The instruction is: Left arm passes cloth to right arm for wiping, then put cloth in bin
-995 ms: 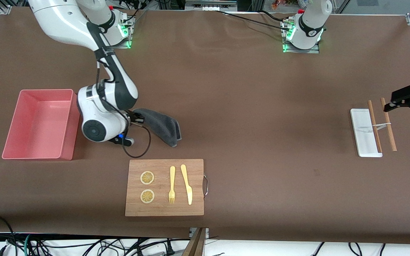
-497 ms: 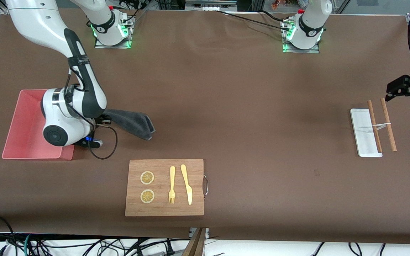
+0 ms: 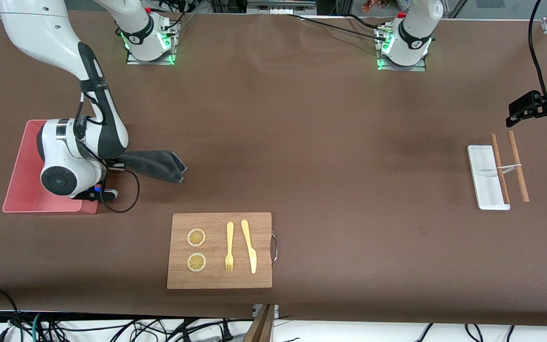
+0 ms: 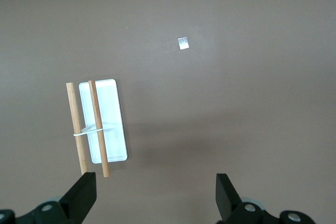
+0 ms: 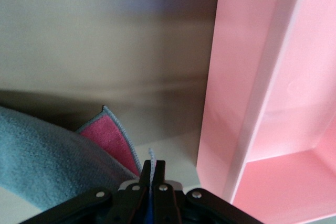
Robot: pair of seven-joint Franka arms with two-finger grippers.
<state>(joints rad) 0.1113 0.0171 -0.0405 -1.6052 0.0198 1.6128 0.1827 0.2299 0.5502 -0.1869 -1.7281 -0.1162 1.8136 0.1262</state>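
The dark grey cloth trails from my right gripper, which is shut on its edge beside the wall of the pink bin that faces the table's middle. In the right wrist view the shut gripper pinches the pale stitched edge. The grey cloth shows a pink-red corner, and the bin wall stands close beside it. The right arm's hand covers part of the bin. My left gripper waits open at the left arm's end of the table; in its wrist view the left gripper holds nothing.
A wooden cutting board with a fork, a knife and two lemon slices lies nearer the front camera than the cloth. A white tray with two wooden sticks across it lies below the left gripper; both tray and sticks show there.
The right arm has carried the cloth toward the bin, and its hand now stands over the bin's wall. The left gripper has drawn a little farther from the tray.
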